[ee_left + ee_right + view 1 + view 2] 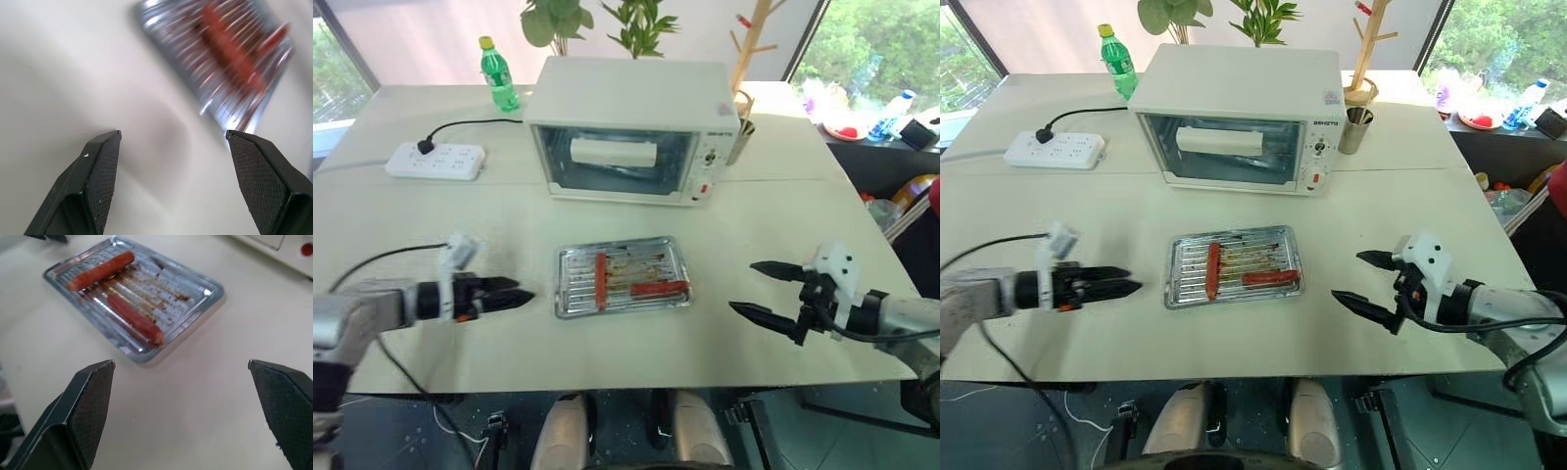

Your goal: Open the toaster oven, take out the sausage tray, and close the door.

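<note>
Both sets of jaws stand wide and empty flanking the sausage tray (pixel 624 278), which lies on the surface long axis crosswise before the shut toaster oven (pixel 631 127), left gripper (pixel 514 294) slightly nearer than right gripper (pixel 766 291).

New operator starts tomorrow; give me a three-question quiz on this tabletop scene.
1. True or false: the toaster oven door is shut.
2. Where is the sausage tray? A) inside the oven B) on the table in front of the oven C) held by the left gripper
3. How many sausages lie on the tray?

Key: 1 true. 2 B. 3 two. Both the left and the right gripper are open and apart from the tray.
</note>
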